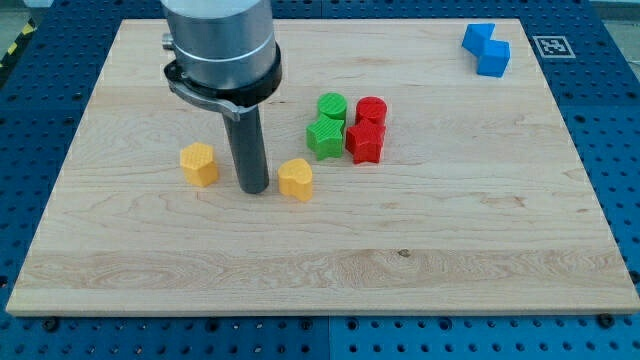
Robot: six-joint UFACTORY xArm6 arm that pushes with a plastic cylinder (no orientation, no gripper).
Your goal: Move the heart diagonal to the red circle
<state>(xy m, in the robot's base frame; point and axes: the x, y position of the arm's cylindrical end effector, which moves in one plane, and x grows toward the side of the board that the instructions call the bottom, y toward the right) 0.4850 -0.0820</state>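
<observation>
My tip [254,188] sits on the wooden board [150,270], holding nothing. Just to its right in the view, very near, is the yellow heart [295,179]. To its left, a bit further off, is the yellow hexagon block [199,164]. Up and right lie the green star [324,137], green circle [332,106], red star [364,143] and red circle [371,110], clustered. Farthest, top right, two blue blocks [486,47].
</observation>
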